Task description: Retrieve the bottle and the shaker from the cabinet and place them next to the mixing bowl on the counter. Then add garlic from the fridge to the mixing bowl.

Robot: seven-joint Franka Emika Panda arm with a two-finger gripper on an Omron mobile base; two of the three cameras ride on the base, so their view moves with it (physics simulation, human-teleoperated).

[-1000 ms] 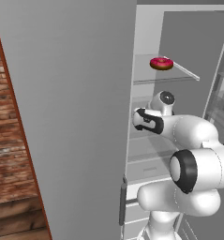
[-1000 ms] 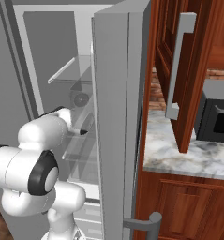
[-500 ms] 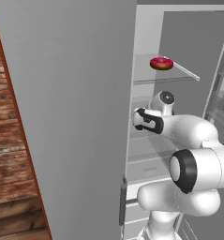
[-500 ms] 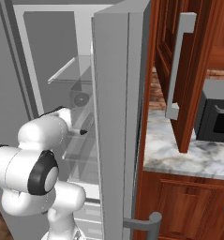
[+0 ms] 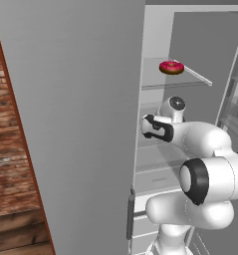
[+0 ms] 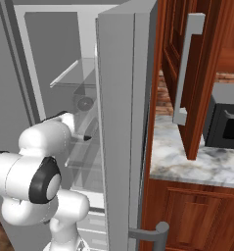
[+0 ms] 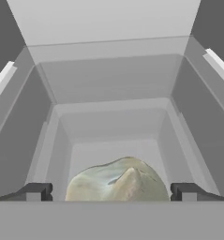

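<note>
Pale garlic between wide-open jaws, lower part hidden by gripper body.

I see the garlic cut off at its lower part. In my right base view the gripper shows to the left of the fridge door.

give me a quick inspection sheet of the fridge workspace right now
surface: glass fridge shelf, pale fridge interior
job's things: garlic lying between the open finger tips in the hand view, not gripped
clutter: pink donut on the upper shelf
grippers: gripper open, one finger tip on each side of the garlic
cables: nothing seen
surroundings: open fridge door, marble counter, wooden cabinet door, microwave, brick wall
</note>
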